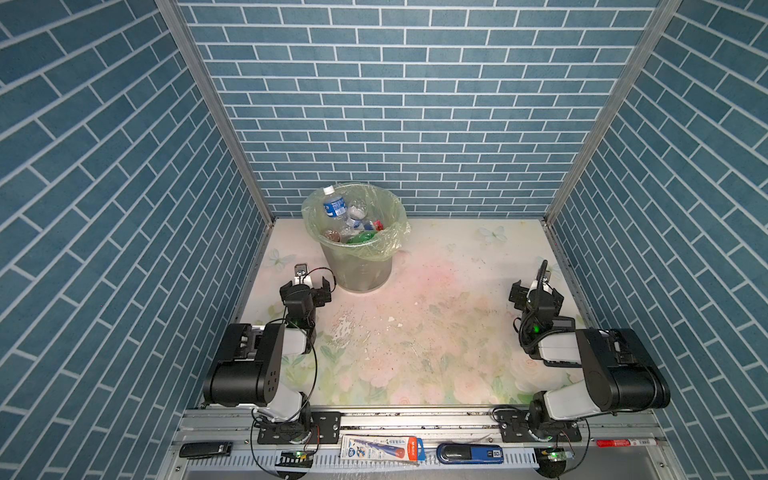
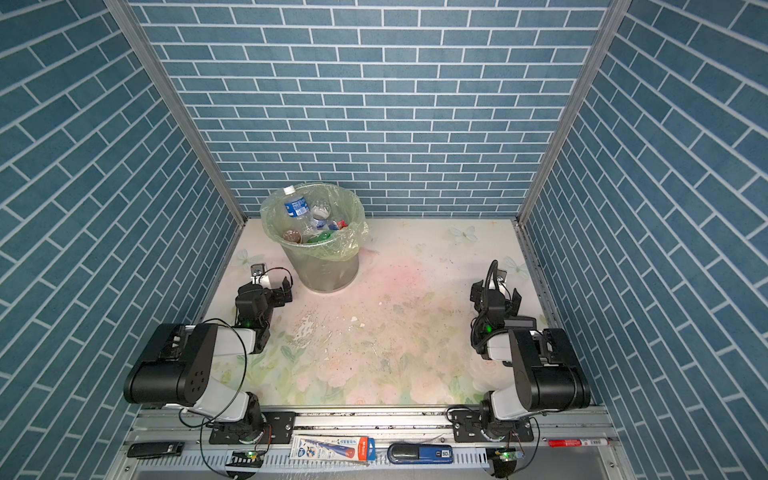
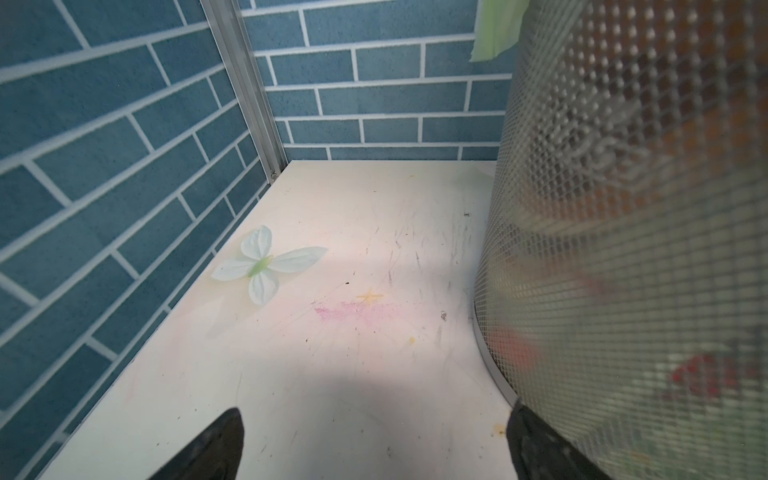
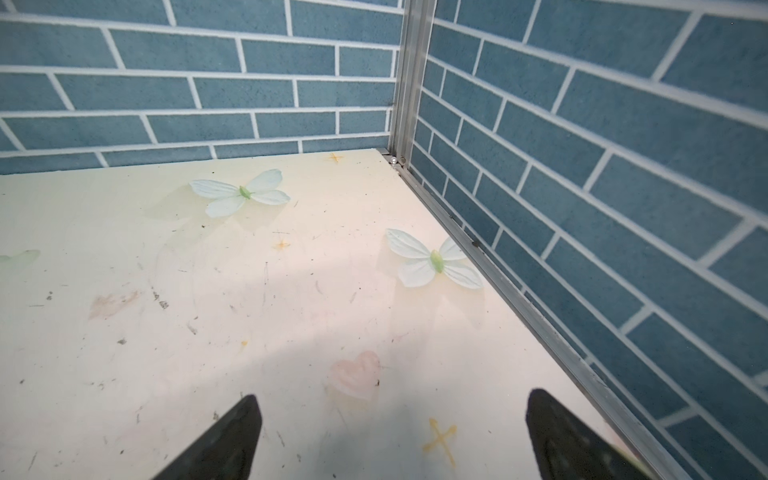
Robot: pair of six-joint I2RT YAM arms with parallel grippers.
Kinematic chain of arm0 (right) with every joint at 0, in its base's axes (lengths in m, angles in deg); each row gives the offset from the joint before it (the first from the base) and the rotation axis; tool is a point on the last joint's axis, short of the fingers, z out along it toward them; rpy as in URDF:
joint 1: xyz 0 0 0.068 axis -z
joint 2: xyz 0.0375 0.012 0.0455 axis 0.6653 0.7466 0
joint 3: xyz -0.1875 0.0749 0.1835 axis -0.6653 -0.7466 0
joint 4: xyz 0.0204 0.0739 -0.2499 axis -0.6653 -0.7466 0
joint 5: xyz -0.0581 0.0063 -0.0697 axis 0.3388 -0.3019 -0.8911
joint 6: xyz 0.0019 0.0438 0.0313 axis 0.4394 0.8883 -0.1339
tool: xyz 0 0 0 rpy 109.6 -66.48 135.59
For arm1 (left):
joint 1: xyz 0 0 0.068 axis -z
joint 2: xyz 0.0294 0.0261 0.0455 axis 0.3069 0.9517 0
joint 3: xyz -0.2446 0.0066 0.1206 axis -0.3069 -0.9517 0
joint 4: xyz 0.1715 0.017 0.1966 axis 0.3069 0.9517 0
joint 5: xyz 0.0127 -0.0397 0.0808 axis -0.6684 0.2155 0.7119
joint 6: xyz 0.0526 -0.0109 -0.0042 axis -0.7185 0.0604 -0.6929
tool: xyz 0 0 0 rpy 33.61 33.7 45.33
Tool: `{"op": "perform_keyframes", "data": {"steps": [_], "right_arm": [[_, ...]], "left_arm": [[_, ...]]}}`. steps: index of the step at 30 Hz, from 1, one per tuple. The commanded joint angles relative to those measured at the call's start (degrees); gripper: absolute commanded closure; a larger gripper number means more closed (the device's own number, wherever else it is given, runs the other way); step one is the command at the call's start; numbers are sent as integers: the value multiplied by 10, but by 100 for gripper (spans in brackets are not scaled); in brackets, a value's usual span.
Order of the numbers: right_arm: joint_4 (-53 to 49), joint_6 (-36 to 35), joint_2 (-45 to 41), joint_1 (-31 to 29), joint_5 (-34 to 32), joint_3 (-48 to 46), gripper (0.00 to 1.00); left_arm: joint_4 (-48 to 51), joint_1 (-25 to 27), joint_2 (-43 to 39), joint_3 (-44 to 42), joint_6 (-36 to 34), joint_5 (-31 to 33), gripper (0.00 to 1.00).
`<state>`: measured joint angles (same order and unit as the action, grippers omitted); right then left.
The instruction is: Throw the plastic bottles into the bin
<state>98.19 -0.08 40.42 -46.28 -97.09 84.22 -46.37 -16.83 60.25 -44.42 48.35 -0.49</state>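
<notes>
Left wrist view showed the left fingers (image 3: 220,444) wide and empty just beside the bin (image 3: 623,208); the right fingers (image 4: 224,440) gaped empty too. The plastic bottles (image 1: 334,206) lay inside it, none on the surface (image 1: 436,332): seemingly finished.

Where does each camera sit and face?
Top views: high over the front rail, looking down toward the back wall; left arm, right arm, bin of plastic bottles.
Left wrist: low on its arm, facing the back-left corner; open left tool, bin beside it.
Right wrist: facing the back-right corner; open right tool.
Shared: both top views and the left wrist show the bin.
</notes>
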Motion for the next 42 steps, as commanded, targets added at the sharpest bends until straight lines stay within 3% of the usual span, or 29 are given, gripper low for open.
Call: {"op": "perform_keyframes", "data": {"steps": [1,2,3,5,6,9,10,12,18,42], "right_arm": [[30,-13,7,10,47,-5,1],[48,-12,19,16,65,-14,1],[133,-25,64,17,73,-21,1],[55,-14,31,14,74,-16,1],[87,-20,55,18,73,-8,1],[13,-6,49,33,91,23,1],[-51,5,40,37,92,45,1],[-54,18,39,56,121,48,1],[-7,-4,40,40,105,29,1],[-41,-3,37,50,139,42,1]], "left_arm": [[18,3,-2,5,-10,-1,1],[18,3,0,5,-11,0,1],[13,5,1,5,-13,2,1],[23,9,0,9,-18,6,1],[22,11,1,10,-19,8,1],[25,12,1,11,-20,9,1],[25,12,1,11,-20,9,1],[25,13,1,11,-20,9,1],[25,12,0,10,-20,9,1],[24,12,0,10,-20,9,1]]}}
